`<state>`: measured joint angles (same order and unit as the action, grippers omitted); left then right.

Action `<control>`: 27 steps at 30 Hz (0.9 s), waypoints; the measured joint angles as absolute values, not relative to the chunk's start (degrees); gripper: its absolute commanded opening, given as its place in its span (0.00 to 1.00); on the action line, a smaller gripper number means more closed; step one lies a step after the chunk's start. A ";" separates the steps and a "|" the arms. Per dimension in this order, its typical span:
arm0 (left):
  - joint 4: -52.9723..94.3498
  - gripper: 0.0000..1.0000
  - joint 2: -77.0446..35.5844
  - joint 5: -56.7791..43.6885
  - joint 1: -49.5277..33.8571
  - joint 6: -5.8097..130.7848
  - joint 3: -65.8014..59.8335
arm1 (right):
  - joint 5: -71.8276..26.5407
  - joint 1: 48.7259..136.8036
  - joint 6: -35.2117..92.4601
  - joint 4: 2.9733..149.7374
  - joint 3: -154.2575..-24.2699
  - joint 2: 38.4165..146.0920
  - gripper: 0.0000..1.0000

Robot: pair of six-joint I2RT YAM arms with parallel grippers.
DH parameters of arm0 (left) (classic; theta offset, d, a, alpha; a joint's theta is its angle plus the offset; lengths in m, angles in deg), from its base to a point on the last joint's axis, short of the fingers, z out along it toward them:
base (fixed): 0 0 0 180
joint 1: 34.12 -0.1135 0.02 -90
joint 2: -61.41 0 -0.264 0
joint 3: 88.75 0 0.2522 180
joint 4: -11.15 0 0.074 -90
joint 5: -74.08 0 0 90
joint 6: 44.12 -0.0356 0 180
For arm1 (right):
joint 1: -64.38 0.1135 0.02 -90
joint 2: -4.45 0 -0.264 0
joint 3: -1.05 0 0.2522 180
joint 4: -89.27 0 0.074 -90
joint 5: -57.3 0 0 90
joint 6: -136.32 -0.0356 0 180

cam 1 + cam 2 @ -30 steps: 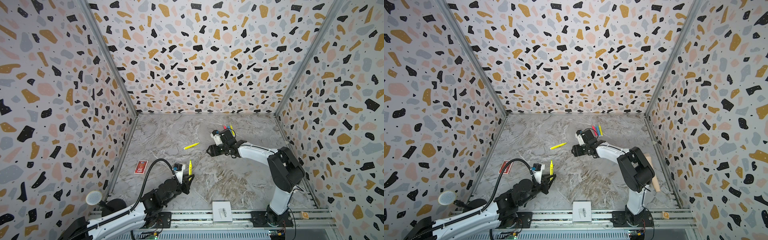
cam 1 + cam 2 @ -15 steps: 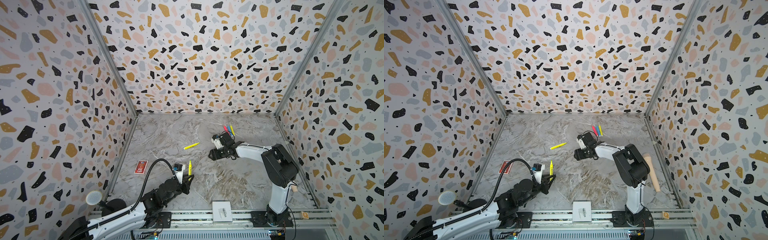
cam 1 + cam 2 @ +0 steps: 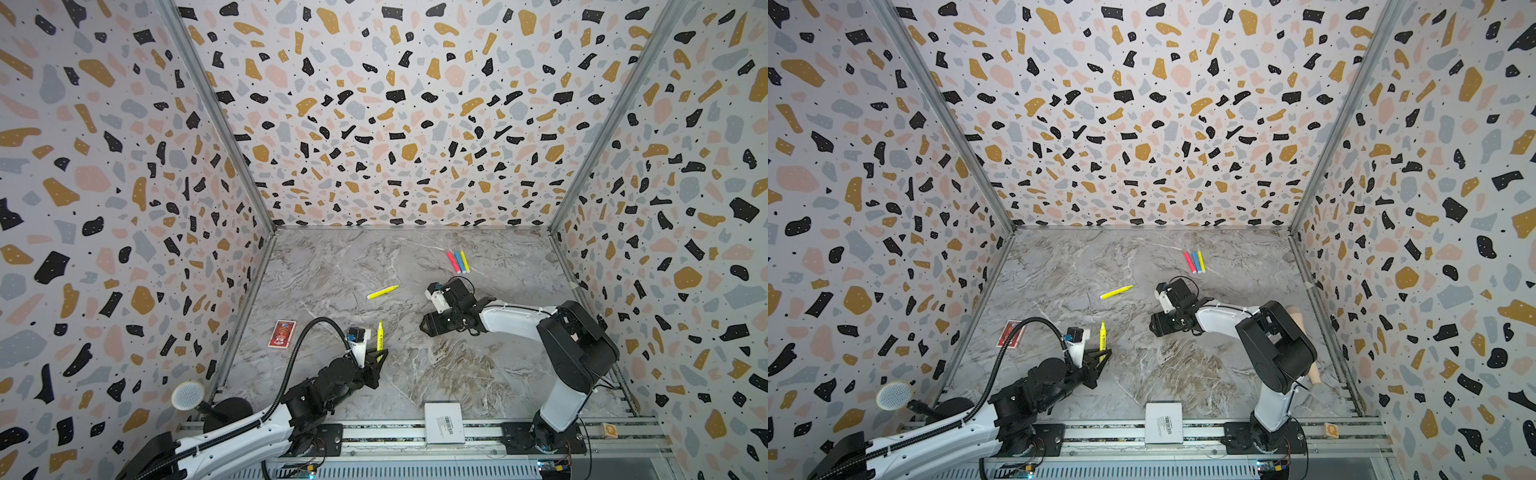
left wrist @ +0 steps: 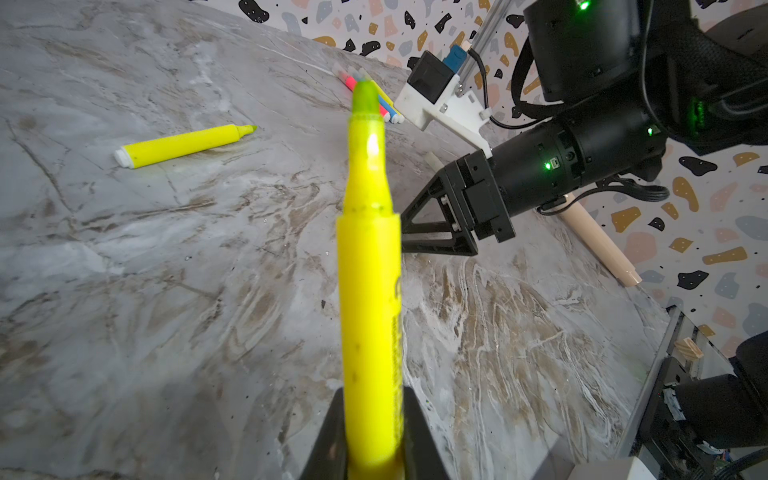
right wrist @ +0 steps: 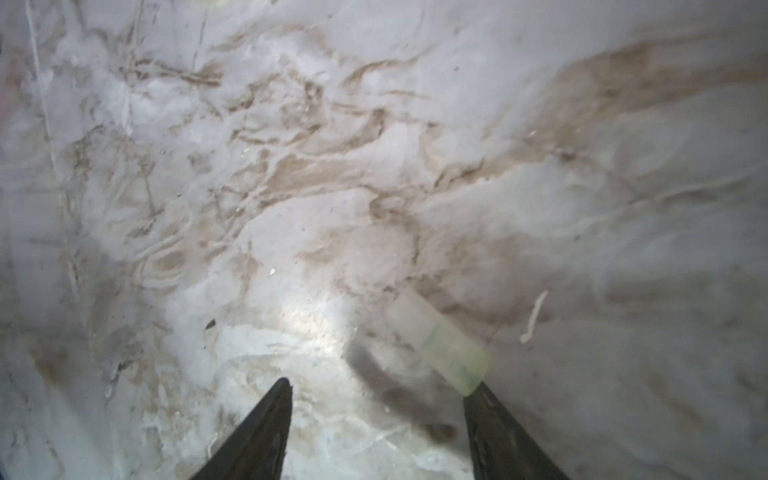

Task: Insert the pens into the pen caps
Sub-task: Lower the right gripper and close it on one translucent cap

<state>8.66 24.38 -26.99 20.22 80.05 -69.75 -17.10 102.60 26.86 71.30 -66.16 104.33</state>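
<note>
My left gripper (image 3: 377, 356) (image 3: 1100, 356) (image 4: 370, 432) is shut on a yellow pen (image 3: 379, 336) (image 3: 1102, 336) (image 4: 368, 266), held at its rear end with the bare tip pointing away over the table. My right gripper (image 3: 427, 326) (image 3: 1156, 326) (image 5: 376, 388) hangs open, low over the marble. A clear pen cap (image 5: 440, 340) is off the table, right at one of its fingertips (image 5: 478, 403). Another yellow pen (image 3: 382, 291) (image 4: 183, 145) lies uncapped mid-table. A pink pen (image 3: 452, 262), a blue pen (image 3: 459, 262) and a yellow pen (image 3: 464, 261) lie side by side at the back.
A red card (image 3: 282, 333) lies near the left wall. A white box (image 3: 444, 422) sits at the front edge. A beige wooden handle (image 3: 1304, 340) (image 4: 598, 241) lies along the right wall behind the right arm. A microphone (image 3: 188, 395) stands at front left.
My right gripper has drawn away from the three pens at the back, towards the front, and dropped lower, with its arm folding in. The left arm and its pen have stayed still.
</note>
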 measured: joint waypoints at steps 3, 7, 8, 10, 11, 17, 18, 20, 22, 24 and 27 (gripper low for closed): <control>8.66 0.00 24.38 -26.99 20.22 80.03 -69.75 | -17.14 103.65 26.38 71.39 -65.22 103.48 0.66; 8.66 0.00 24.44 -26.99 20.22 80.03 -69.75 | -18.61 103.17 26.36 70.77 -65.42 103.04 0.66; 8.70 0.00 24.55 -26.99 20.22 80.03 -69.75 | -19.05 102.93 26.47 70.45 -65.66 102.95 0.66; 8.90 0.00 24.99 -26.99 20.20 80.03 -69.75 | -19.88 102.45 26.73 69.46 -66.80 102.89 0.66; 9.03 0.00 25.18 -26.99 20.22 80.03 -69.75 | -20.20 102.29 26.93 69.11 -67.50 102.89 0.66; 9.60 0.00 25.62 -27.03 20.22 80.03 -69.75 | -20.97 101.59 28.19 68.24 -72.41 103.37 0.66; 9.64 0.00 25.62 -27.03 20.22 80.03 -69.75 | -20.95 101.59 28.37 68.22 -72.89 103.65 0.66; 9.77 0.00 25.62 -27.07 20.22 80.03 -69.75 | -20.84 101.61 28.52 68.33 -73.09 104.28 0.66; 9.88 0.00 25.62 -27.21 20.20 80.03 -69.75 | -20.66 101.61 28.57 68.17 -73.09 105.07 0.66; 9.86 0.00 25.62 -27.25 20.20 80.05 -69.75 | -20.51 101.64 28.54 68.17 -73.07 105.68 0.66; 9.84 0.00 25.56 -27.38 20.20 80.03 -69.75 | -20.34 101.75 28.54 68.19 -72.68 105.88 0.66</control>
